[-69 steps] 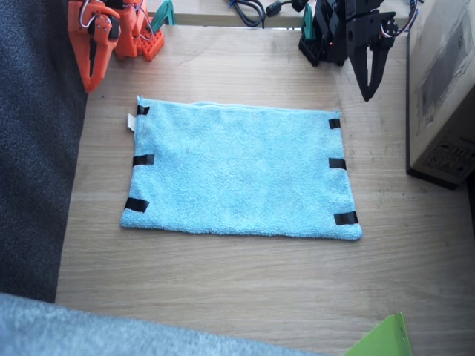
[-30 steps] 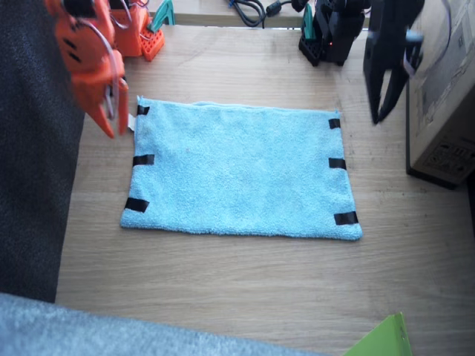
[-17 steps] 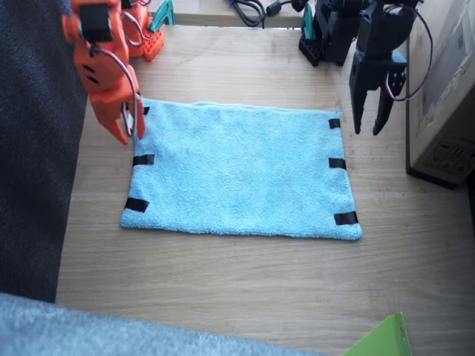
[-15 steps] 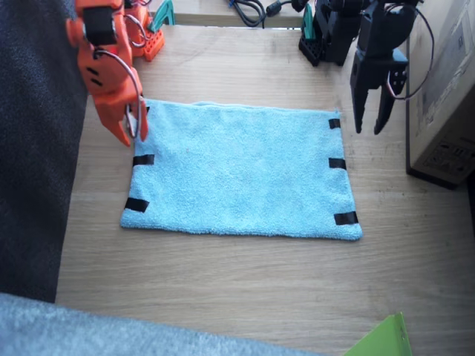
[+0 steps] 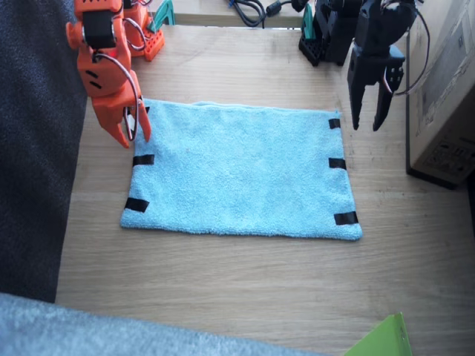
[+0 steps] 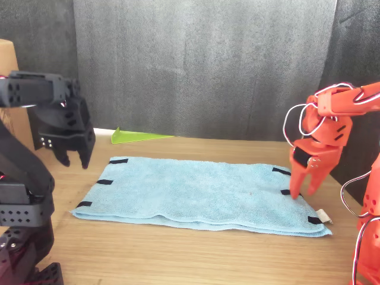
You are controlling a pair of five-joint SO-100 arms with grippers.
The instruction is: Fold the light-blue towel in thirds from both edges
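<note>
Descending from its raised start, the orange right gripper [image 5: 130, 133] hung part-open over one of the edges [image 5: 139, 159]; the light-blue towel [image 5: 241, 170] lay flat, unfolded on the wooden table [image 5: 245, 282]. Beyond the opposite edge [image 5: 338, 163], the black left gripper [image 5: 367, 122] had lowered, jaws spread, signalling imminent grasps.

both claws lowered, nearer towel [image 5: 241, 170] edges

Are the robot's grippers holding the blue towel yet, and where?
No, nothing is held. The right gripper and the left gripper both hang open in the air, the right above one short side of the light-blue towel and the left beyond the other, and the towel lies flat.
</note>
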